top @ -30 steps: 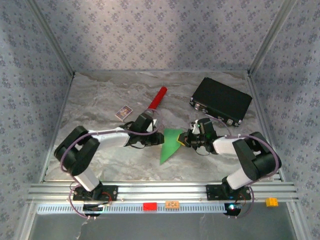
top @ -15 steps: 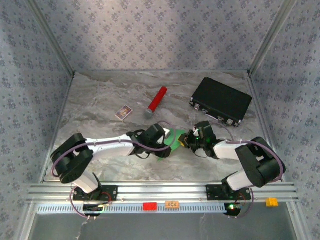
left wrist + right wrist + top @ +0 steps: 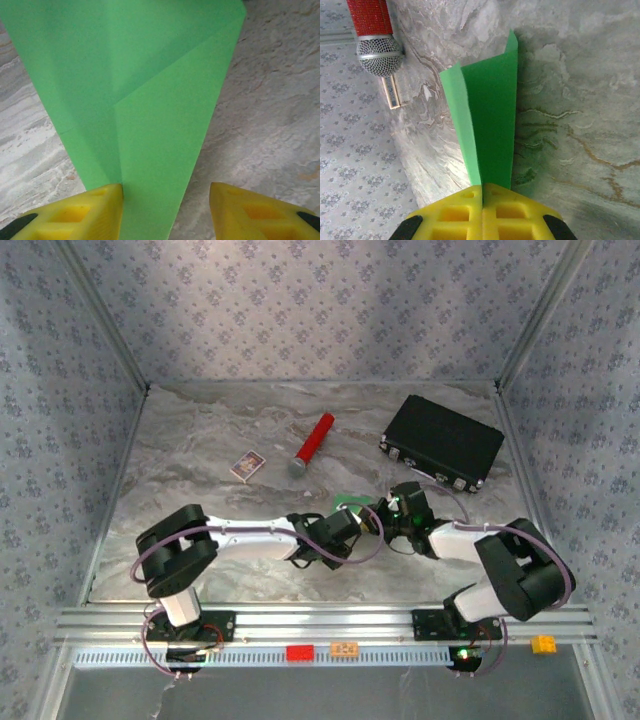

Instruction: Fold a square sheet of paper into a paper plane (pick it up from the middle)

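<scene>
So your right gripper is pinched tight on the folded green paper, left gripper sits fingers apart over its narrow end, mid table; small card print's too tiny to read

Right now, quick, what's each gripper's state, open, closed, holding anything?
Left gripper: open, green paper between its spread fingers, not clamped.
Right gripper: shut on the green paper's edge.
</scene>
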You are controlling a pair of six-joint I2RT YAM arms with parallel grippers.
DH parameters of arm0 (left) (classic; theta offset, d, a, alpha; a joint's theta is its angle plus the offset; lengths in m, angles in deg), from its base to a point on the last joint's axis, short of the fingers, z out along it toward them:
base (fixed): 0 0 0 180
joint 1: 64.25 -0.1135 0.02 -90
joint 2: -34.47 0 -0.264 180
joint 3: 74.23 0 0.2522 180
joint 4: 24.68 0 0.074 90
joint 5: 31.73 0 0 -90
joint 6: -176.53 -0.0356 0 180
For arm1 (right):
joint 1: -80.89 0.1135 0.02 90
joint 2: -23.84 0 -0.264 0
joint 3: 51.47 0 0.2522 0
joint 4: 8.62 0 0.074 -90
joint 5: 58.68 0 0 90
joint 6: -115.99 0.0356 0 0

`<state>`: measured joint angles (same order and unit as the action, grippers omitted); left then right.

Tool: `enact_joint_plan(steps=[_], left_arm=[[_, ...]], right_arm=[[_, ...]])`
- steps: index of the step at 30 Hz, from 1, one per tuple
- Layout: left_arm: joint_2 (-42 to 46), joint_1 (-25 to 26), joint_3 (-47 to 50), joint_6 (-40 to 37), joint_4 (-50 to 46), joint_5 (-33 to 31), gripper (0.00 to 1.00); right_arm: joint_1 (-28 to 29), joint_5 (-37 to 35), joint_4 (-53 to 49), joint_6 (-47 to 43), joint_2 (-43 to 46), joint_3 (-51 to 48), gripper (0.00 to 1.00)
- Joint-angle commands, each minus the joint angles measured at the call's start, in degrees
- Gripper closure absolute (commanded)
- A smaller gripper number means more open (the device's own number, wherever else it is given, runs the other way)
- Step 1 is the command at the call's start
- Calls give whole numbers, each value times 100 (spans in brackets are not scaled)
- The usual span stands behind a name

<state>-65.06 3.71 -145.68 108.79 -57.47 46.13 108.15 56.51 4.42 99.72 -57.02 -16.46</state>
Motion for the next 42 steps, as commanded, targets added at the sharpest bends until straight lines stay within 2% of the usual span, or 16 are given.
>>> enact_joint_plan(steps=[1, 8, 21, 42], left_arm=[[-134, 139, -232, -110, -320, -565, 53], [-192, 223, -278, -38, -409, -893, 64], [-177, 270, -251, 0, -369, -964, 82], [-194, 270, -199, 41, -418, -1072, 80]], right_arm=[[31, -111, -119, 96, 108, 82, 97], [24, -131, -151, 88, 156, 79, 97], [21, -148, -167, 85, 158, 36, 97], [12, -146, -167, 68, 175, 43, 98]])
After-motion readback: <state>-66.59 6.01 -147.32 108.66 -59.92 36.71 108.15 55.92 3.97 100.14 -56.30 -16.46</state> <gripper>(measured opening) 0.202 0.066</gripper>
